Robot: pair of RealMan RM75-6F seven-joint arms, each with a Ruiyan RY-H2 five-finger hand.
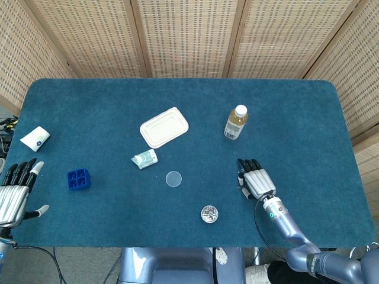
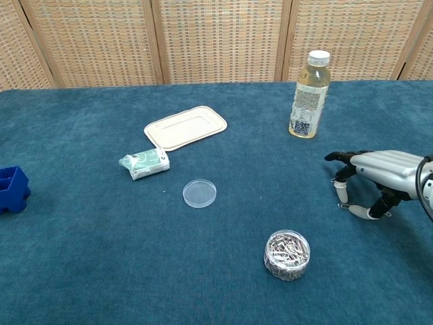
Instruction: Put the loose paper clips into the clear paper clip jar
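The clear paper clip jar point(image 1: 209, 214) point(image 2: 287, 254) stands uncapped near the table's front edge, with several clips inside. Its round clear lid point(image 1: 173, 178) point(image 2: 199, 193) lies flat to the left and further back. My right hand point(image 1: 256, 180) point(image 2: 379, 172) arches over the cloth right of the jar, fingertips down and thumb apart from them. Loose paper clips point(image 2: 344, 204) point(image 1: 241, 174) lie by the fingertips; I see none held. My left hand point(image 1: 15, 192) hangs off the table's left edge, fingers spread and empty.
A drink bottle point(image 1: 235, 122) point(image 2: 308, 95) stands behind the right hand. A white tray point(image 1: 164, 126) point(image 2: 185, 126) and a green packet point(image 1: 144, 158) point(image 2: 144, 163) lie mid-table. A blue block point(image 1: 79, 178) point(image 2: 12, 188) and a white packet point(image 1: 35, 138) sit at the left.
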